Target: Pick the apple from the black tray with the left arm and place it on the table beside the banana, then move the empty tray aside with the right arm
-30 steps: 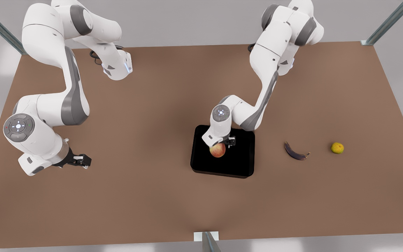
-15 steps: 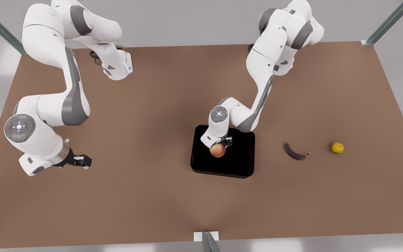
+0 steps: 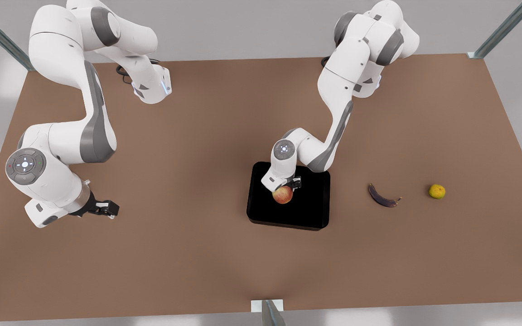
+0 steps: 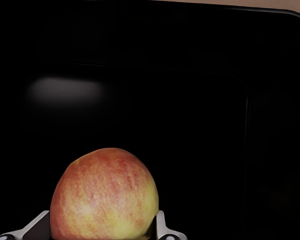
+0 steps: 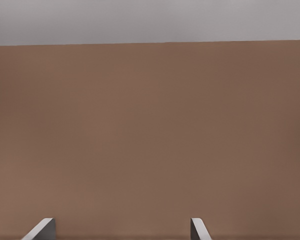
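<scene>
The red-and-yellow apple [image 3: 282,195] sits in the near-left part of the black tray [image 3: 311,213], at mid-table [image 3: 188,149]. My left gripper [image 3: 287,185] reaches down onto it from the arm on the front view's right. In the left wrist view the apple [image 4: 105,195] fills the gap of my left gripper [image 4: 103,221], one finger against each side, with the tray floor [image 4: 190,75] behind. The dark banana [image 3: 382,196] lies to the front view's right of the tray. My right gripper [image 3: 108,208] waits open, low over the table at the front view's left.
A small yellow-green round fruit [image 3: 437,191] lies beyond the banana toward the front view's right. The right wrist view shows my right gripper [image 5: 122,226] over bare brown tabletop [image 5: 150,140]. A metal post [image 3: 272,313] stands at the near table edge.
The left arm's wrist shifted slightly and its fingers drew in around the apple. The apple, tray and right arm have stayed where they were.
</scene>
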`<state>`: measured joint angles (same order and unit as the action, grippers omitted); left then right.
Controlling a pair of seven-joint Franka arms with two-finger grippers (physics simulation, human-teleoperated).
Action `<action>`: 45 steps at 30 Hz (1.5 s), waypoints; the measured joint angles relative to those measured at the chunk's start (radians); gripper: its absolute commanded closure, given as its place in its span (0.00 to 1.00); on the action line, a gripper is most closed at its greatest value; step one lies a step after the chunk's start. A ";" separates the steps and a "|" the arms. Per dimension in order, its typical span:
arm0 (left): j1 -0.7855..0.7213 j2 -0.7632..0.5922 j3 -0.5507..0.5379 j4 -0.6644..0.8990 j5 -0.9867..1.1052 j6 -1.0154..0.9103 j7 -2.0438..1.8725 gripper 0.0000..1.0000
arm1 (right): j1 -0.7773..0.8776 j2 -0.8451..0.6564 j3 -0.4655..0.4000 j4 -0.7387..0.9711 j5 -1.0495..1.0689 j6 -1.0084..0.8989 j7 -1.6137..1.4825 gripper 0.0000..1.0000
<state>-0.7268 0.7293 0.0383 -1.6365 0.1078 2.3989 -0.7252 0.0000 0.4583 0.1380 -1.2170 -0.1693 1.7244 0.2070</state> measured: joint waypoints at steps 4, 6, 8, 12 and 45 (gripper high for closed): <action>0.001 0.024 0.003 0.002 0.008 0.013 -0.006 0.00 | 0.000 -0.001 0.000 0.000 0.000 0.000 0.001 0.00; 0.002 0.031 0.004 0.002 0.013 0.021 -0.009 0.00 | 0.000 -0.001 -0.001 0.000 0.000 0.000 0.002 0.00; 0.001 0.030 0.004 0.002 0.017 0.026 -0.011 0.00 | 0.000 -0.001 -0.001 0.000 0.000 0.000 0.002 0.00; 0.003 0.017 0.006 0.002 0.022 0.026 -0.020 0.12 | 0.000 -0.001 -0.001 0.000 0.000 0.000 0.003 0.00; 0.604 -0.418 -0.001 0.187 -0.078 -0.501 0.556 0.00 | 0.326 0.223 0.346 -0.301 -0.345 0.681 1.072 0.00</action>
<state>-0.1229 0.3115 0.0372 -1.4496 0.0301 1.8977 -0.1691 0.3259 0.6809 0.4839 -1.5182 -0.5147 2.4058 1.2789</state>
